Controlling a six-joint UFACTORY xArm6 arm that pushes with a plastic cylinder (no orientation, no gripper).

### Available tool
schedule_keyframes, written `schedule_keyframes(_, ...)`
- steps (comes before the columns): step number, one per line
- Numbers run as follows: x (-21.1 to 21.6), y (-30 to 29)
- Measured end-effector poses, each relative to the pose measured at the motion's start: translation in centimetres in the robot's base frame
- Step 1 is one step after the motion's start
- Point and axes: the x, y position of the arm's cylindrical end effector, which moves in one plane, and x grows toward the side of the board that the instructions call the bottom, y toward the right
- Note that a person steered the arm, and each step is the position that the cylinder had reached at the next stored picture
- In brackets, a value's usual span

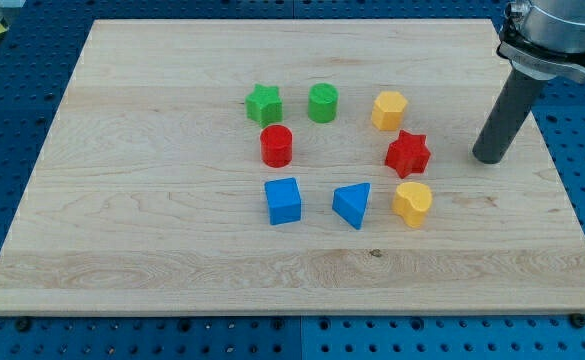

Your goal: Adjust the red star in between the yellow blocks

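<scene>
dark rod upright, my tip (491,158) right of red star (408,153)

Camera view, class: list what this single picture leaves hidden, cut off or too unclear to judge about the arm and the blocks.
- The arm above the rod: cut off by the view's top and right edges.
- My tip, to the view's right of the red star: whether it touches the board cannot be told.
- The yellow block above the star and the yellow block below it: exact shapes unclear.
- Far sides of all blocks: hidden by the blocks themselves.
</scene>
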Motion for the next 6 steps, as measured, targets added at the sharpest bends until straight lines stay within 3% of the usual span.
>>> schedule_keyframes(3, 3.2, -7.6)
schedule_keyframes(6, 2.5, -5.6)
